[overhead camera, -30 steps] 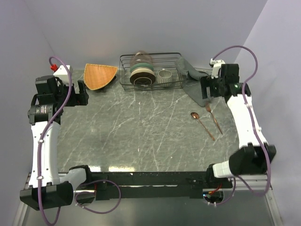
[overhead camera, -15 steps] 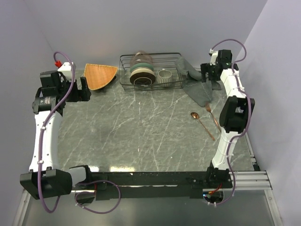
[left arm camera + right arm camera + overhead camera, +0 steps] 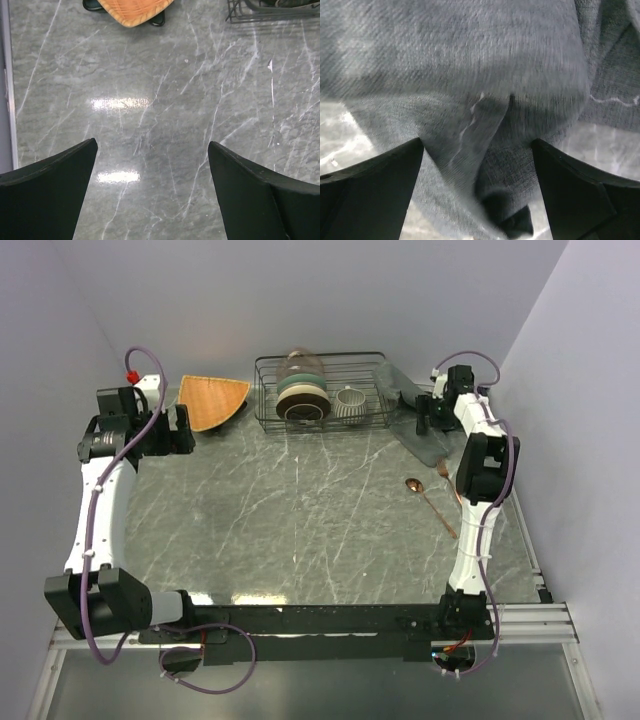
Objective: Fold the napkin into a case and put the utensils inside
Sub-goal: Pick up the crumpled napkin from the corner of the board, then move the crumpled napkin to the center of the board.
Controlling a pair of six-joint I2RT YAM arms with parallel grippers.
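The napkin (image 3: 400, 390) lies crumpled at the far right corner of the table (image 3: 300, 510), at the right end of the wire rack (image 3: 320, 357). Its near tip points toward the utensils (image 3: 433, 508), which lie just beside that tip, close to the table's right edge. The right hand (image 3: 477, 142) hangs over the napkin with its fingers spread wide; contact with the cloth cannot be determined. The left hand (image 3: 152, 144), fingers also spread wide, hangs over bare table by the left wall, near the orange mat (image 3: 132, 10). Bare marbled surface runs from the rack to the arm bases.
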